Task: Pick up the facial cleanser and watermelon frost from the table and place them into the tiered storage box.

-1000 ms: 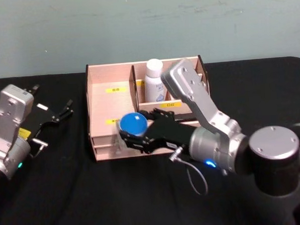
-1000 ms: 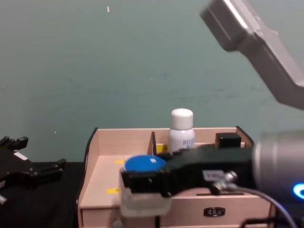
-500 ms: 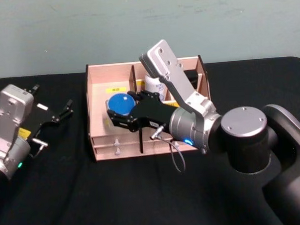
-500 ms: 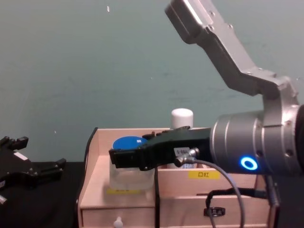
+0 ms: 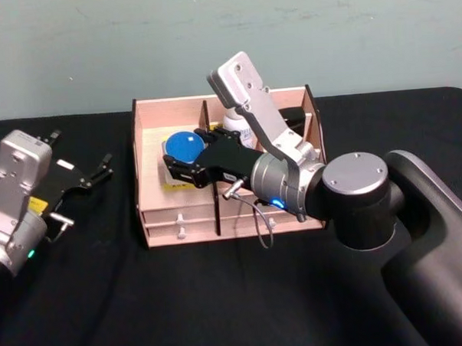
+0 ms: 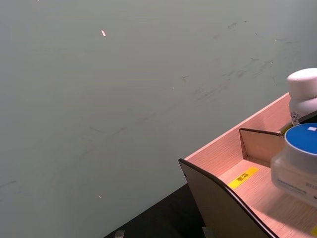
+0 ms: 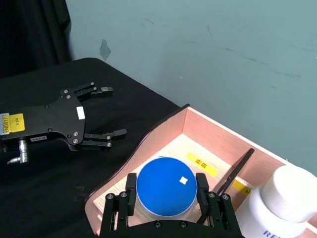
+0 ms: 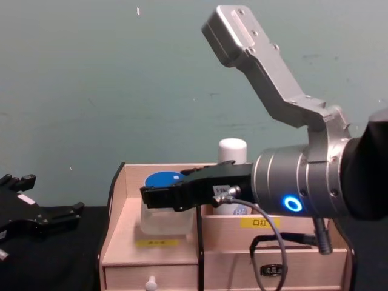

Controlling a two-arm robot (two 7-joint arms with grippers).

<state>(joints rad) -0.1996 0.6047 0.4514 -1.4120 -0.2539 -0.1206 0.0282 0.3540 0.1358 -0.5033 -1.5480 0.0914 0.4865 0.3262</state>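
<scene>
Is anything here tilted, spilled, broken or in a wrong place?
Nothing stands out. The right gripper holds the blue-lidded jar upright over the left compartment of the wooden box. The white bottle stands upright in the box. The left gripper rests apart, on the left.

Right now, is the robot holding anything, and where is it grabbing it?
Yes. The right gripper holds the watermelon frost by the sides of its blue lid. The left gripper holds nothing.

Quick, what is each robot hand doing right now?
Left gripper: open, holding nothing.
Right gripper: shut on the watermelon frost over the tiered storage box.
</scene>
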